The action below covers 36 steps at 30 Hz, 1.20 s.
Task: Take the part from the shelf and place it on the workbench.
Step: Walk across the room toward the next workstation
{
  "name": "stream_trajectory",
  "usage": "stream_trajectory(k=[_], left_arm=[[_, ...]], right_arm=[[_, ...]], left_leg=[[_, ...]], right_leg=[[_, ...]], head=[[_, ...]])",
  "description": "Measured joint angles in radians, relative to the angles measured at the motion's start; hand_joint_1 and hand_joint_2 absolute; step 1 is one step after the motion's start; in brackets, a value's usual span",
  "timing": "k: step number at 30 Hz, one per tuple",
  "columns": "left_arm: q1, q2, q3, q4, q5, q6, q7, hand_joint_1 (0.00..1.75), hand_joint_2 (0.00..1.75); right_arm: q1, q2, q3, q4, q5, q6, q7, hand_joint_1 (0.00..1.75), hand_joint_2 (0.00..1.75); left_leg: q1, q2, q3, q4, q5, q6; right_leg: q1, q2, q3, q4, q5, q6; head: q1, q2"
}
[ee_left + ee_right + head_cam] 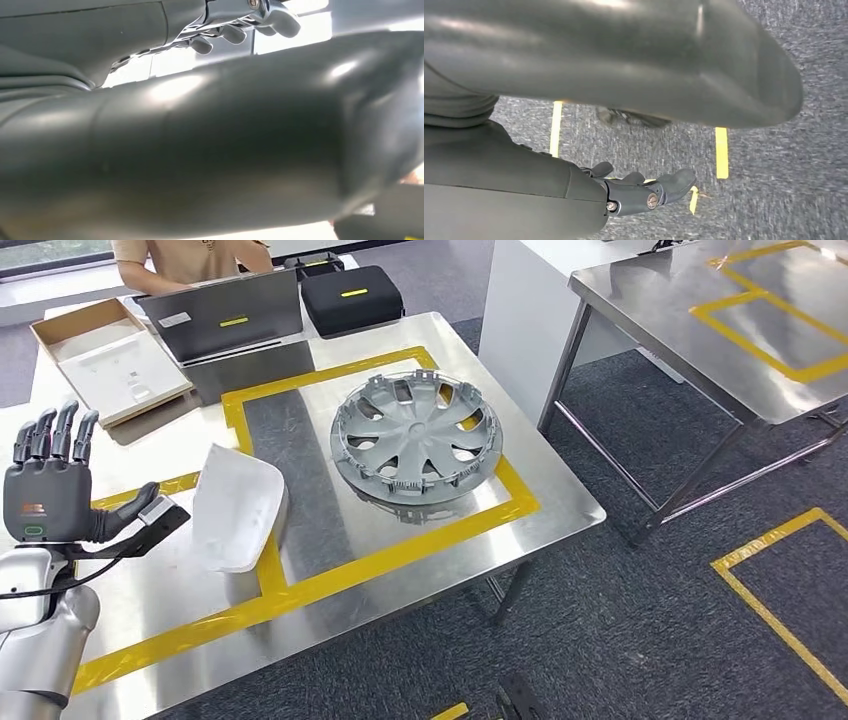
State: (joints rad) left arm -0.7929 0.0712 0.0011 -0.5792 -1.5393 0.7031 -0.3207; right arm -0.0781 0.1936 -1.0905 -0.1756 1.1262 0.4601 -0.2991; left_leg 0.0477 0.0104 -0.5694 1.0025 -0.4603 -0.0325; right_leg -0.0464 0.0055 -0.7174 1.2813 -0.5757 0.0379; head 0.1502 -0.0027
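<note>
A white curved plastic part (236, 505) lies on the steel workbench (420, 550), across the yellow tape line at the left of the marked rectangle. My left hand (50, 485) is raised just left of it, fingers (235, 34) spread upward and thumb pointing toward the part, with a small gap between them. It holds nothing. A grey wheel cover (416, 436) lies inside the taped rectangle, to the right of the white part. My right hand (644, 192) hangs over the grey carpet with loosely extended fingers and nothing in it.
At the back of the workbench stand a grey laptop (225, 320), an open cardboard box (110, 355) and a black case (352, 298); a person (190, 260) sits behind them. A second steel table (720, 330) stands to the right across a strip of carpet.
</note>
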Motion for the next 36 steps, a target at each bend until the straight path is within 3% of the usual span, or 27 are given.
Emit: stream_trajectory(k=[1, 3, 5, 7, 9, 11, 13, 15, 16, 17, 19, 20, 21, 24, 25, 26, 28, 29, 30, 31, 32, 33, 34, 36], left_arm=[[-0.004, 0.000, 0.000, -0.001, -0.001, 0.000, -0.001, 0.00, 0.00], [-0.015, 0.002, 0.000, -0.002, -0.006, 0.000, -0.001, 0.00, 0.00], [-0.027, 0.005, -0.001, -0.004, -0.012, 0.000, 0.005, 0.00, 0.00], [-0.035, 0.008, -0.003, -0.005, -0.016, 0.000, 0.011, 0.00, 0.00], [-0.037, 0.012, -0.004, -0.004, -0.019, 0.000, 0.014, 0.00, 0.00], [-0.037, 0.020, -0.004, -0.004, -0.019, 0.000, 0.016, 0.00, 0.00], [-0.037, 0.026, -0.005, -0.003, -0.017, 0.000, 0.015, 0.00, 0.00], [-0.032, 0.029, -0.005, -0.002, -0.014, 0.000, 0.014, 0.00, 0.00], [-0.030, 0.030, -0.005, -0.001, -0.012, 0.000, 0.013, 0.00, 0.00], [-0.028, 0.031, -0.005, -0.002, -0.012, 0.000, 0.013, 0.00, 0.00], [-0.030, 0.032, -0.005, -0.005, -0.011, 0.000, 0.013, 0.00, 0.00], [-0.032, 0.032, -0.006, -0.007, -0.011, 0.000, 0.013, 0.00, 0.00], [-0.034, 0.033, -0.007, -0.009, -0.010, 0.000, 0.014, 0.00, 0.00], [-0.032, 0.038, -0.009, -0.006, -0.006, 0.000, 0.014, 0.00, 0.00], [-0.029, 0.039, -0.011, -0.005, -0.005, 0.000, 0.013, 0.00, 0.00], [-0.027, 0.039, -0.012, -0.005, -0.004, -0.001, 0.013, 0.00, 0.00], [-0.023, 0.044, -0.013, -0.006, 0.000, -0.001, 0.008, 0.00, 0.00], [-0.019, 0.048, -0.013, -0.007, 0.004, -0.001, 0.004, 0.00, 0.00], [-0.014, 0.053, -0.013, -0.007, 0.009, -0.001, -0.002, 0.00, 0.00], [-0.007, 0.058, -0.013, -0.008, 0.014, -0.001, -0.007, 0.00, 0.00], [-0.002, 0.062, -0.013, -0.009, 0.017, -0.001, -0.012, 0.00, 0.00], [0.003, 0.067, -0.013, -0.010, 0.019, -0.001, -0.014, 0.00, 0.00], [0.005, 0.071, -0.013, -0.013, 0.019, -0.001, -0.016, 0.00, 0.00], [0.006, 0.080, -0.013, -0.019, 0.017, 0.000, -0.017, 0.00, 0.00]], right_arm=[[-0.003, -0.001, 0.000, 0.000, 0.002, 0.000, 0.001, 0.00, 0.00], [-0.010, -0.003, 0.000, -0.002, 0.005, 0.000, 0.003, 0.00, 0.00], [-0.017, -0.004, 0.001, -0.004, 0.008, 0.000, 0.005, 0.00, 0.00], [-0.022, -0.004, 0.001, -0.004, 0.011, 0.000, 0.006, 0.00, 0.00], [-0.025, -0.004, 0.001, -0.004, 0.014, 0.000, 0.006, 0.00, 0.00], [-0.030, -0.004, 0.001, -0.004, 0.016, -0.001, 0.007, 0.00, 0.00], [-0.032, -0.004, 0.002, -0.004, 0.017, -0.002, 0.010, 0.00, 0.00], [-0.032, -0.004, 0.002, -0.004, 0.017, -0.002, 0.013, 0.00, 0.00], [-0.032, -0.004, 0.002, -0.004, 0.017, -0.002, 0.015, 0.00, 0.00], [-0.033, -0.004, 0.002, -0.004, 0.017, -0.002, 0.017, 0.00, 0.00], [-0.033, -0.004, 0.003, -0.004, 0.017, -0.002, 0.022, 0.00, 0.00], [-0.033, -0.004, 0.003, -0.004, 0.018, -0.002, 0.025, 0.00, 0.00], [-0.032, -0.004, 0.003, -0.004, 0.018, -0.002, 0.028, 0.00, 0.00], [-0.027, -0.004, 0.005, -0.003, 0.023, -0.002, 0.033, 0.00, 0.00], [-0.025, -0.004, 0.006, -0.003, 0.025, -0.001, 0.033, 0.00, 0.00], [-0.023, -0.004, 0.008, -0.003, 0.028, -0.001, 0.033, 0.00, 0.00], [-0.023, -0.004, 0.012, -0.003, 0.034, -0.001, 0.035, 0.00, 0.00], [-0.024, -0.004, 0.013, -0.003, 0.037, 0.000, 0.037, 0.00, 0.00], [-0.025, -0.005, 0.015, -0.003, 0.040, -0.001, 0.040, 0.00, 0.00], [-0.026, -0.006, 0.017, -0.004, 0.042, -0.001, 0.044, 0.00, 0.00], [-0.027, -0.007, 0.018, -0.004, 0.043, -0.001, 0.047, 0.00, 0.00], [-0.028, -0.008, 0.020, -0.004, 0.045, 0.000, 0.049, 0.00, 0.00], [-0.030, -0.009, 0.021, -0.004, 0.046, 0.000, 0.050, 0.00, 0.00], [-0.037, -0.009, 0.025, -0.004, 0.046, -0.001, 0.050, 0.00, 0.00]], left_leg=[[-0.001, 0.000, -0.007, 0.009, 0.001, 0.000], [-0.001, -0.002, -0.022, 0.027, 0.002, -0.002], [-0.004, -0.004, -0.036, 0.038, 0.007, -0.013], [-0.007, -0.005, -0.043, 0.035, 0.018, -0.030], [-0.003, -0.005, -0.048, 0.033, 0.019, -0.043], [-0.003, -0.006, -0.072, 0.081, -0.031, -0.044], [-0.008, -0.007, -0.111, 0.200, -0.118, -0.038], [-0.015, -0.009, -0.124, 0.290, -0.167, -0.032], [-0.019, -0.009, -0.106, 0.285, -0.166, -0.027], [-0.022, -0.009, -0.067, 0.242, -0.151, -0.020], [-0.032, -0.008, 0.027, 0.107, -0.120, -0.004], [-0.038, -0.008, 0.056, 0.059, -0.109, 0.003], [-0.043, -0.008, 0.067, 0.035, -0.103, 0.010], [-0.048, -0.006, 0.048, 0.026, -0.067, 0.029], [-0.045, -0.004, 0.039, 0.022, -0.050, 0.036], [-0.041, -0.002, 0.026, 0.018, -0.033, 0.042], [-0.039, 0.000, -0.005, 0.016, -0.004, 0.049], [-0.038, 0.001, -0.022, 0.016, 0.009, 0.048], [-0.038, 0.002, -0.039, 0.017, 0.023, 0.046], [-0.036, 0.003, -0.057, 0.019, 0.035, 0.043], [-0.034, 0.003, -0.075, 0.022, 0.047, 0.039], [-0.031, 0.003, -0.091, 0.026, 0.058, 0.034], [-0.030, 0.003, -0.106, 0.030, 0.067, 0.027], [-0.028, 0.003, -0.120, 0.035, 0.084, 0.012]], right_leg=[[0.004, 0.000, 0.016, -0.017, 0.014, -0.003], [0.008, 0.000, 0.085, -0.134, 0.057, -0.010], [0.013, 0.001, 0.125, -0.219, 0.081, -0.014], [0.020, 0.004, 0.118, -0.225, 0.089, -0.022], [0.019, 0.003, 0.108, -0.228, 0.104, -0.039], [0.019, 0.001, 0.093, -0.235, 0.125, -0.058], [0.027, 0.001, 0.072, -0.236, 0.144, -0.069], [0.037, 0.001, 0.047, -0.236, 0.164, -0.074], [0.041, 0.001, 0.034, -0.236, 0.175, -0.075], [0.044, 0.001, 0.022, -0.235, 0.186, -0.075], [0.049, 0.001, 0.003, -0.236, 0.208, -0.070], [0.050, 0.000, -0.003, -0.238, 0.218, -0.065], [0.049, 0.000, -0.005, -0.241, 0.229, -0.059], [0.044, 0.000, -0.012, -0.260, 0.255, -0.040], [0.043, 0.001, -0.020, -0.254, 0.239, -0.035], [0.043, 0.001, -0.032, -0.230, 0.201, -0.030], [0.038, 0.000, -0.061, -0.121, 0.090, -0.021], [0.035, -0.001, -0.071, -0.053, 0.050, -0.017], [0.032, -0.001, -0.072, 0.001, 0.037, -0.013], [0.030, -0.001, -0.060, 0.030, 0.046, -0.010], [0.029, -0.001, -0.031, 0.024, 0.069, -0.007], [0.027, -0.001, 0.016, -0.016, 0.090, -0.005], [0.027, -0.001, 0.072, -0.082, 0.089, -0.004], [0.031, 0.003, 0.158, -0.200, 0.060, -0.014]], head=[[0.000, 0.000], [0.001, 0.000], [0.001, 0.000], [0.001, 0.000], [0.000, 0.000], [-0.005, 0.000], [-0.009, 0.000], [-0.010, 0.000], [-0.010, 0.000], [-0.010, 0.000], [-0.009, 0.000], [-0.008, 0.000], [-0.008, 0.000], [-0.010, 0.000], [-0.010, 0.000], [-0.010, 0.000], [-0.007, 0.000], [-0.006, 0.000], [-0.006, 0.000], [-0.005, 0.000], [-0.005, 0.000], [-0.004, 0.000], [-0.001, 0.000], [0.006, 0.000]])
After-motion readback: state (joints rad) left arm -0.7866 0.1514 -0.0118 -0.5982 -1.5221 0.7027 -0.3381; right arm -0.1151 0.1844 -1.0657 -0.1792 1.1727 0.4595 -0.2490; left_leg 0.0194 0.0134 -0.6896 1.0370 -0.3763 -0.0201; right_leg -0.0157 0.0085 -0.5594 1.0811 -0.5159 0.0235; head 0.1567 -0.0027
